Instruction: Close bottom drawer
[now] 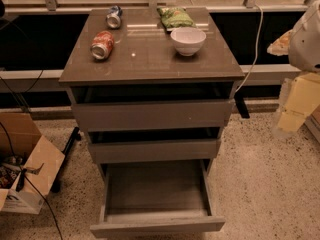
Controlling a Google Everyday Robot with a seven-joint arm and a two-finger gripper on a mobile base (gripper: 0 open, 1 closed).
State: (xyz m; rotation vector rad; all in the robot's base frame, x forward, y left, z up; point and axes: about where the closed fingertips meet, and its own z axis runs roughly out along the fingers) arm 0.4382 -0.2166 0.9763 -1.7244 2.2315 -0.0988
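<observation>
Bottom drawer [157, 225]: lowest of three in a grey-brown bench [150, 59], pulled far out toward the near edge of the scene. Front panel flat, plain, handleless, grey-brown, its top edge catching light. Behind it a deep box with thin side walls, the inner floor open to view and of the same dull grey-brown. Middle drawer [154, 150] and top drawer [152, 115]: same finish, each front standing a little forward with a dark gap above it. Bench top, glossy: red can [102, 44] on its side at near left. Blue-and-silver can [114, 17] on its side at far left, apart from the red one. Green bag [175, 18] at far centre. White bowl [188, 40] upright just near of the bag, to the right. Print on both cans and the bag cannot be read. Gripper [295, 109]: pale yellow, at the right edge of the scene below a white rounded arm housing [307, 36], over the speckled floor [265, 184], well apart from the bench and the bottom drawer. It is open and has hold of nothing. White cable [257, 44]: runs down beside the bench's near right corner. Cardboard box [27, 159]: on the floor at near left, flaps open, a dark cable across it. Markings on its side are not legible.
</observation>
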